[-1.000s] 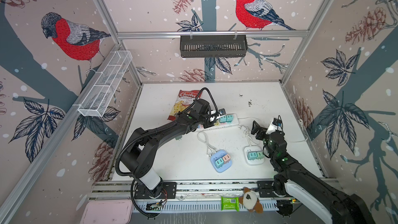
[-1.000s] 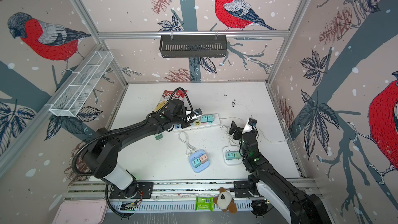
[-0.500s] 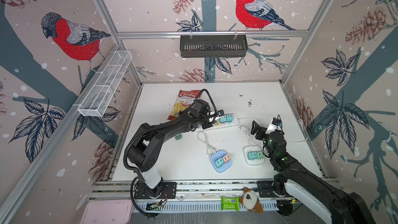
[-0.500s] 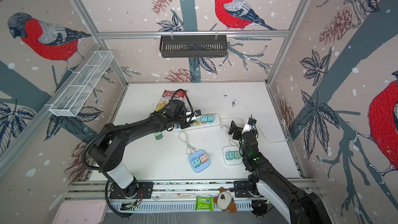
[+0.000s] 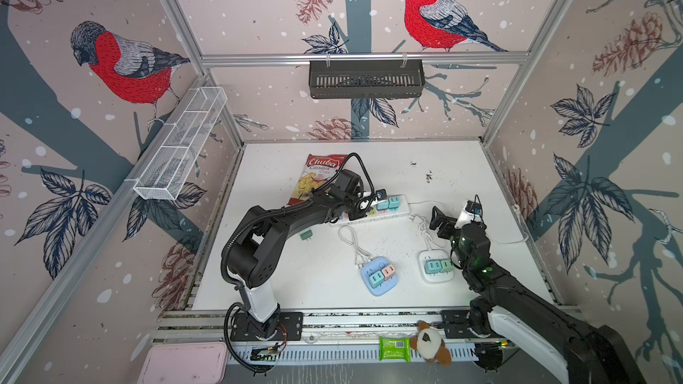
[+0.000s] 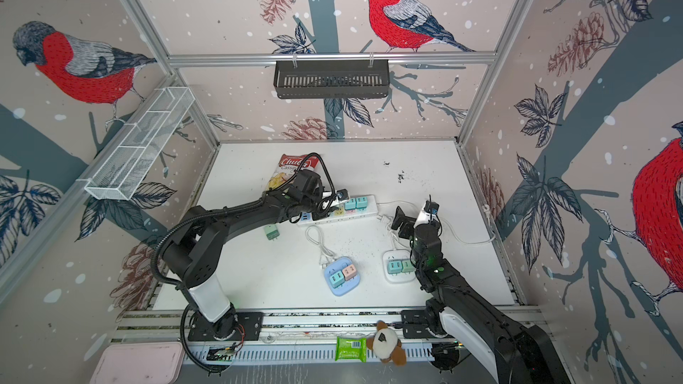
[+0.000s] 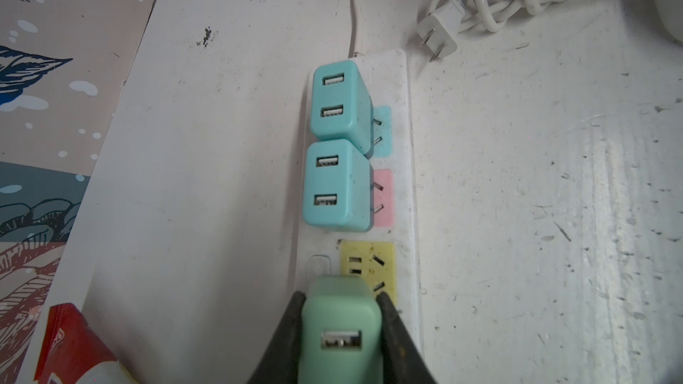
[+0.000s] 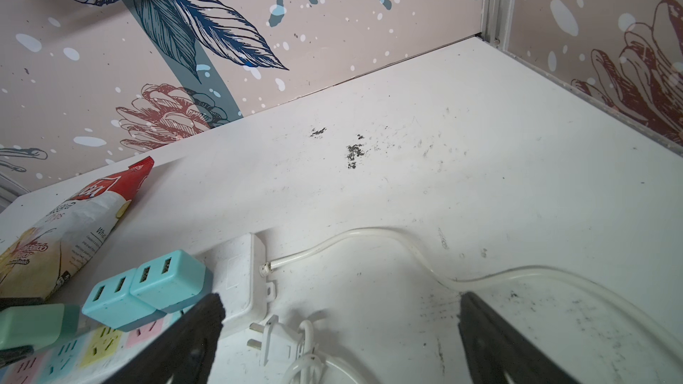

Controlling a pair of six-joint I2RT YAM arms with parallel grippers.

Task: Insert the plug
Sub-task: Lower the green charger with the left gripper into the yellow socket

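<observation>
Matt mint plastic plug (image 7: 340, 323), smooth white plastic power strip (image 7: 405, 186), scuffed matt white tabletop (image 7: 554, 216), glossy chip bag (image 8: 66, 230).

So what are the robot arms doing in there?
The left hand is shut on a mint-green charger, holding it over the white power strip, right by the yellow socket. It does not look pushed in yet. Two blue chargers are already plugged in further along. The right hand is open and holds nothing, hovering beside the strip's cord end.
</observation>
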